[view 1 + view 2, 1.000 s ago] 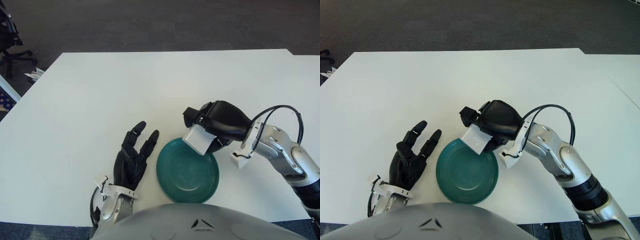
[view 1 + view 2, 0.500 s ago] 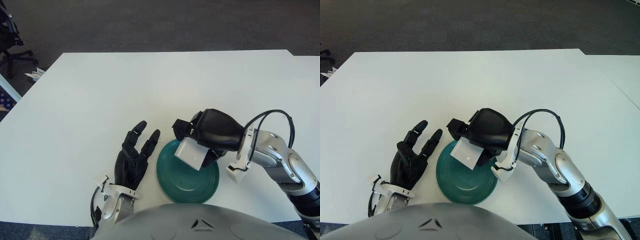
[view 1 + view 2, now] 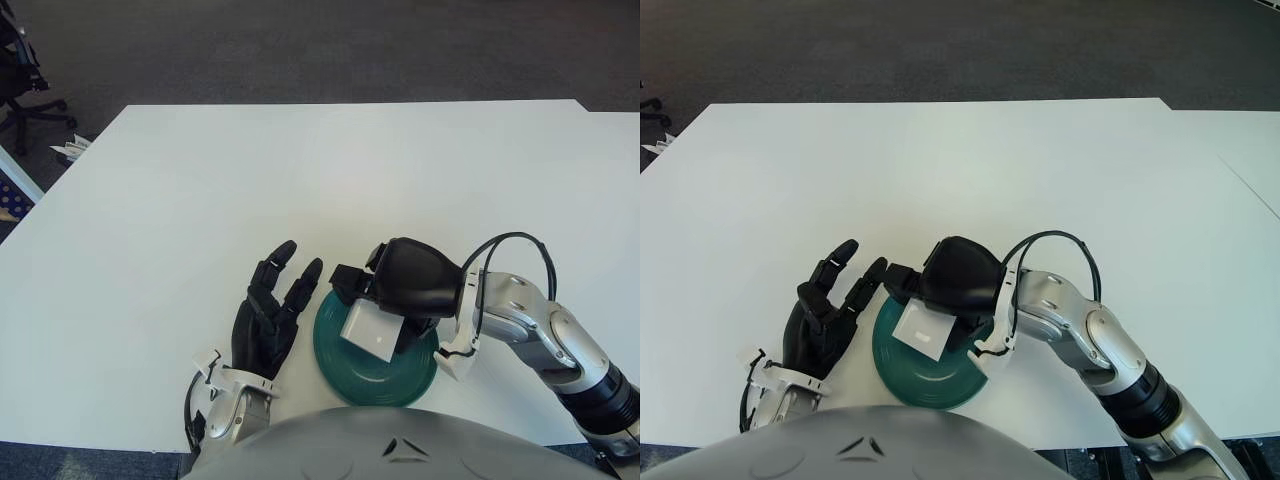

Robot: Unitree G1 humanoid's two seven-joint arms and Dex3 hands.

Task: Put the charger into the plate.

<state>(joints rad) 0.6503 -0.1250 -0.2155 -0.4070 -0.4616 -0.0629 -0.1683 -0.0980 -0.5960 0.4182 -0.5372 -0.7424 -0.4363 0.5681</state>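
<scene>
Right robot hand (image 3: 395, 290) gripped white charger (image 3: 368, 331) over green plate (image 3: 385, 371), lower centre. Left robot hand (image 3: 266, 318) hung fingers spread above white bench (image 3: 200, 190); dark carpet (image 3: 300, 50) along top.

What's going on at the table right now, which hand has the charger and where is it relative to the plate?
The right hand has its fingers closed on the white charger and holds it over the green plate, inside the rim on the plate's left half. Whether the charger already touches the plate cannot be told, and it has not been let go. The left hand shows just left of the plate with fingers spread, holding nothing. Both plate and hands are near the front edge of the white table.
</scene>
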